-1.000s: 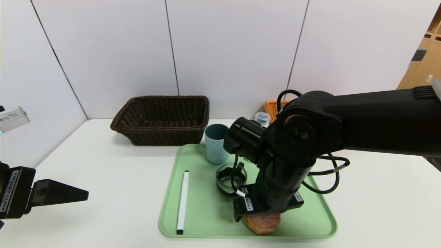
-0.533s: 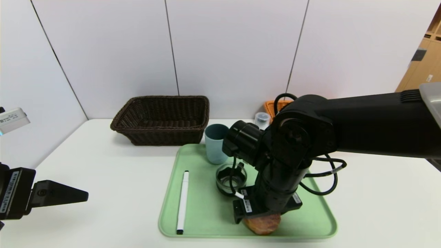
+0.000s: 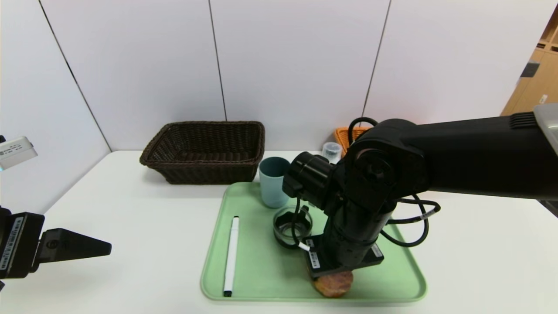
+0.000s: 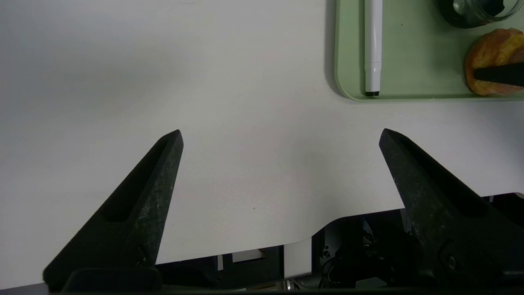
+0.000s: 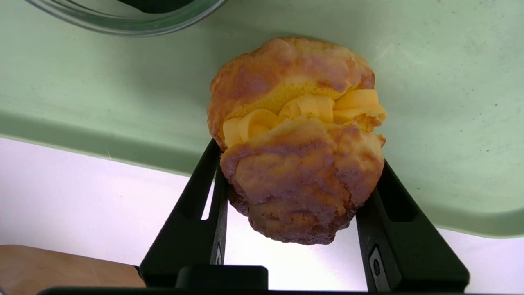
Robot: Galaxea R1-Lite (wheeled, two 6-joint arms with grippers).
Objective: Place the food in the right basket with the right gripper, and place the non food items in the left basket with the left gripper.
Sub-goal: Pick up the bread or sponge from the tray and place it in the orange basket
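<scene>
Right now, everything placed against the green tray:

Green tray (image 3: 261, 279): lies on the white table (image 3: 130, 218), toward its near edge and about midway across.

Pastry (image 5: 297, 139): a browned bun with a yellow filling, at the tray's near edge toward its right side, partly over the rim; in the head view it peeks out under the right arm (image 3: 333, 283).

Right gripper (image 5: 299, 172): down on the tray's near right part, its two black fingers (image 5: 200, 205) pressed against either side of the pastry, so the jaws are closed to the bun's width and have hold of it.

Left gripper (image 4: 282, 139): well off the tray's left side, over bare table near the table's front edge; jaws spread wide, nothing between them.

White pen (image 3: 231, 255): lies lengthwise on the tray's left part, its dark tip toward the near rim.

Glass jar (image 3: 292, 226): stands near the tray's middle, just behind the pastry, close against the right arm.

Blue cup (image 3: 273, 181): upright at the tray's far edge.

Brown basket (image 3: 205, 150): on the table behind the tray and to its left.

Orange basket (image 3: 346, 135): behind the tray's right side, mostly hidden by the right arm.

Small clear container (image 3: 331, 150): just beside the orange basket, on the tray's far part.
</scene>
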